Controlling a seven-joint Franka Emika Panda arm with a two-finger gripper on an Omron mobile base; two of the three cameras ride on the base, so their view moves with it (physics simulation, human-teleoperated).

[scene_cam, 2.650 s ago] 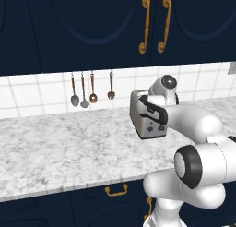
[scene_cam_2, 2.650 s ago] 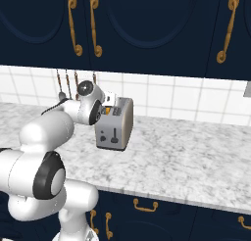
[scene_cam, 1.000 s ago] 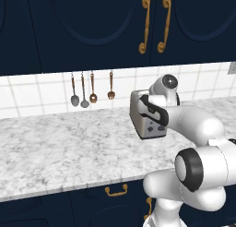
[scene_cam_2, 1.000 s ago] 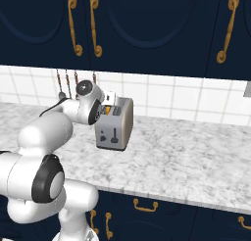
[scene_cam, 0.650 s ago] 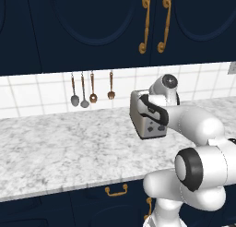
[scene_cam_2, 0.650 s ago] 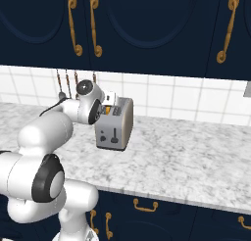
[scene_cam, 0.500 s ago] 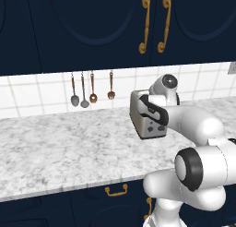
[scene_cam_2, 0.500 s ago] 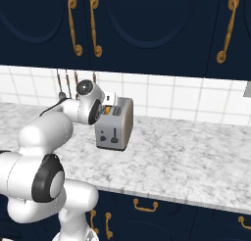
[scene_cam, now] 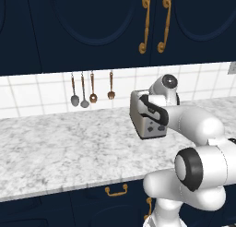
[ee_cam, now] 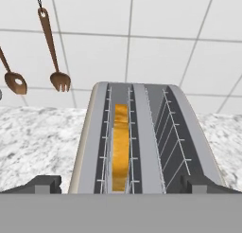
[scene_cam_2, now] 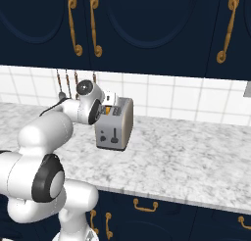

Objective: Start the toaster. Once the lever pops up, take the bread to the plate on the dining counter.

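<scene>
- While the bread (ee_cam: 121, 147) sits in the left slot of the toaster (scene_cam_2: 115, 124), the gripper (ee_cam: 121, 184) hangs just above it, jaws spread wide and holding nothing.
- Step in hand, I judge: waiting for the toaster to pop the slice up; next, lower and pinch it.
- No readable brand or lettering.

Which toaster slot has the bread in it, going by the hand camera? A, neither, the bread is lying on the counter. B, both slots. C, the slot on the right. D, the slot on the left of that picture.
D: in the hand view the bread, with its golden-orange crust edge, sits in the left slot of the toaster, while the right slot holds just its wire guides.
</scene>
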